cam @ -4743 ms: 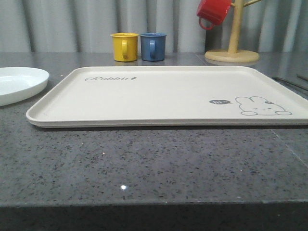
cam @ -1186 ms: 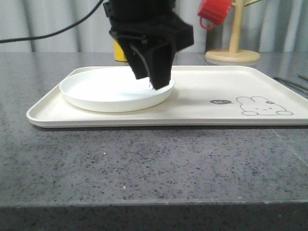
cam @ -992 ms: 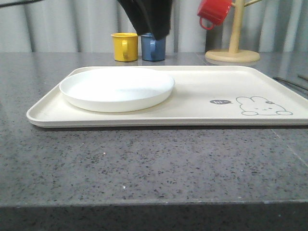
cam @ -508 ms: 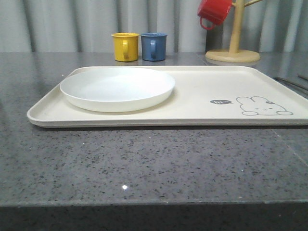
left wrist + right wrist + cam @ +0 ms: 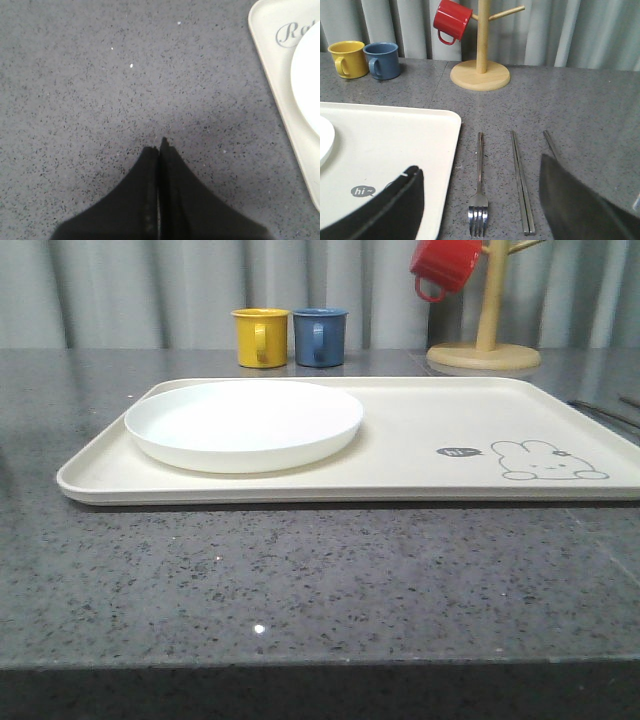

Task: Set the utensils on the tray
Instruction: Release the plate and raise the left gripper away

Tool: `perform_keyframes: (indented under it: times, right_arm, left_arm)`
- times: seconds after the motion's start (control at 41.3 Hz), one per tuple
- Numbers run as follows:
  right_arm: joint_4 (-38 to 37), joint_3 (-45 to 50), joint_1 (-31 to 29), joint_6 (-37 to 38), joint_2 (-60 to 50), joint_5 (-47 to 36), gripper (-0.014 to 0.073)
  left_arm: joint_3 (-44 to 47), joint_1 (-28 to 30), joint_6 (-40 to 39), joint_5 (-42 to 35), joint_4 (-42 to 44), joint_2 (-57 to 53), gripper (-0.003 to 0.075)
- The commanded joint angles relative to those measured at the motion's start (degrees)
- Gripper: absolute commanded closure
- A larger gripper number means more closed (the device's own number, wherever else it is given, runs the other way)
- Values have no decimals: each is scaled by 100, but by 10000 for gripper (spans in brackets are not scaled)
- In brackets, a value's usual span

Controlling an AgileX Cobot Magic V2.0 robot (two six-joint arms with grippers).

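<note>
The cream tray (image 5: 430,410) lies across the grey counter. The white plate (image 5: 243,423) rests on its left part. My left gripper (image 5: 159,147) is shut and empty, above bare counter beside the tray's corner (image 5: 272,75), where the plate's edge (image 5: 307,85) shows. My right gripper (image 5: 480,167) hangs open above the counter just right of the tray (image 5: 395,135). The fork (image 5: 478,215) lies between its fingers, tines toward me. The chopsticks (image 5: 520,185) lie parallel beside the fork. The spoon's handle (image 5: 550,142) runs behind the right finger, which hides its bowl.
A yellow mug (image 5: 260,337) and a blue mug (image 5: 319,336) stand behind the tray. A red mug (image 5: 444,264) hangs on a wooden mug tree (image 5: 484,352) at the back right. The counter's front edge (image 5: 320,665) is near the camera.
The plate went from the counter left of the tray onto the tray. The left gripper, over the plate earlier, rose and left the front view.
</note>
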Motion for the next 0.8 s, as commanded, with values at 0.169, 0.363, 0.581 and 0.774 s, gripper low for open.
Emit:
perform_keyframes:
  times: [0.169,0.363,0.581,0.774]
  right_arm:
    - [5,-205,-40,-8,58,-472,76]
    - [5,-205,-40,-8,58,-472,76]
    - [5,-205,-40,-8,58,-472,76]
    - [5,-205,-40,-8,58,-472,76]
  left_arm:
    - [2180,1,-82,-2676,-48,-2082,739]
    - [3289,1,-82,-3124,-99,-3602,739]
    - [3825,1,-82,-3139,-219,-5041,739]
    - [4029,1,-82,-3215,-219,-5463,739]
